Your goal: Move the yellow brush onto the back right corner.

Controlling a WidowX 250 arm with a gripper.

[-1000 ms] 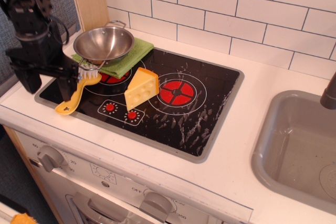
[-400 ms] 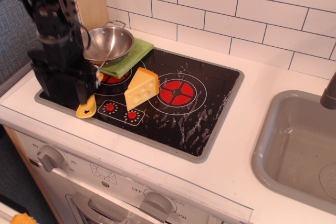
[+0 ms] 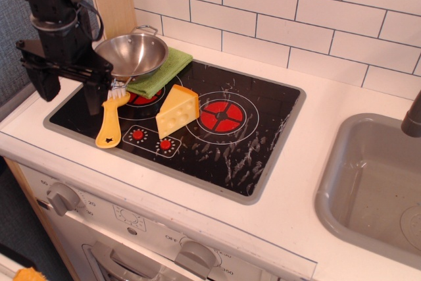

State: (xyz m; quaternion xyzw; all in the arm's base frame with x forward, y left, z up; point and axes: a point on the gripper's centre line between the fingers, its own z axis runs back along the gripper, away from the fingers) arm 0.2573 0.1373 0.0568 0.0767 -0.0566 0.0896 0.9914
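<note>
The yellow brush (image 3: 109, 122) lies flat on the front left of the black cooktop, its handle end with the hole toward the front and its white bristle head (image 3: 118, 89) toward the pan. My black gripper (image 3: 69, 92) hangs just left of the brush head with its jaws wide apart and nothing between them; its right finger is close beside the bristles. The back right corner (image 3: 287, 99) of the cooktop is bare black with whitish scuffs, far to the right of the gripper.
A steel pan (image 3: 130, 54) sits on a green cloth (image 3: 163, 70) at the back left. A yellow cheese wedge (image 3: 177, 111) stands mid-cooktop between the brush and the red burner (image 3: 222, 116). A grey sink (image 3: 375, 182) is at the right.
The brush has swung from pointing front-left to pointing straight toward the front, a little further right. The gripper came down over it, then rose and moved back left, open.
</note>
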